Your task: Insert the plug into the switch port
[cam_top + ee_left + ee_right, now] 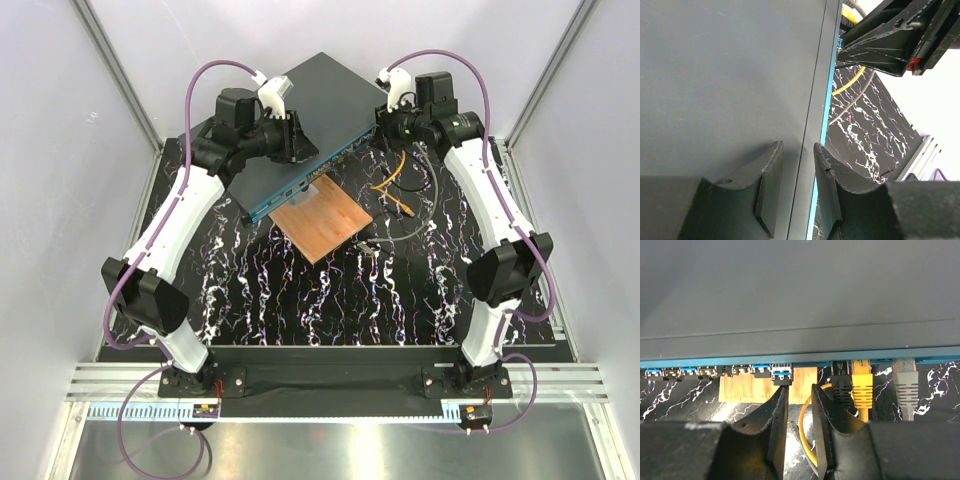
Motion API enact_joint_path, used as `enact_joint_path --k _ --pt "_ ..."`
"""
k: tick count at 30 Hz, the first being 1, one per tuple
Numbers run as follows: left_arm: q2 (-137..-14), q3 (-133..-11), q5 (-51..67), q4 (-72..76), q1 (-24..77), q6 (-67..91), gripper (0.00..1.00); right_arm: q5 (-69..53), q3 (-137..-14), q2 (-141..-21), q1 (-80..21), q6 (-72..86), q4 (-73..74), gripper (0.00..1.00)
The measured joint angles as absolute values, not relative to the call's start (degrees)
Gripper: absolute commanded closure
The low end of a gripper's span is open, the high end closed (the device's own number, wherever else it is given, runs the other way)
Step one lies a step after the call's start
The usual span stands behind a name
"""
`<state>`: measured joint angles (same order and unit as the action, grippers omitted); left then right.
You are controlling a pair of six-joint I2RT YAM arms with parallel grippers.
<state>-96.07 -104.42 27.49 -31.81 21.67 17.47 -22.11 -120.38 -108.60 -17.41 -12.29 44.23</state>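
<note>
The switch [300, 100] is a flat dark box with a teal front face [310, 182] turned toward the mat. In the right wrist view its face [805, 363] shows a row of small square ports [707, 371]. A black plug [841, 387], a yellow plug [861, 382] and a grey plug [906, 382] sit in ports at the right end. My right gripper [799, 387] is open and empty just in front of the face, left of the black plug; it also shows in the top view [383, 125]. My left gripper [797, 147] is open, its fingers resting on the switch top [730, 75] by the front edge.
A copper-brown square plate [322, 222] lies on the marbled mat under the switch's front edge. A yellow cable [395, 180] and a grey cable [425, 215] loop on the mat to the right. White walls enclose the table.
</note>
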Motion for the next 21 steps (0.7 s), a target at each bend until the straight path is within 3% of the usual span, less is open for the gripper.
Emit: enact_joint_path --k 11,17,21 --pt "-96.0 -103.2 28.4 -29.8 21.3 17.7 0.64 -21.7 -125.3 -111.5 -17.9 -11.9 47.4 0.72" --pt "-95.8 -102.7 29.0 -29.0 21.0 17.8 0.64 -21.6 -128.3 -113.1 -18.2 -11.7 49.9 0.83" --pt "-95.8 -102.7 29.5 -29.0 20.5 17.8 0.64 -21.5 -129.7 -113.7 -18.5 -11.7 51.0 0.86"
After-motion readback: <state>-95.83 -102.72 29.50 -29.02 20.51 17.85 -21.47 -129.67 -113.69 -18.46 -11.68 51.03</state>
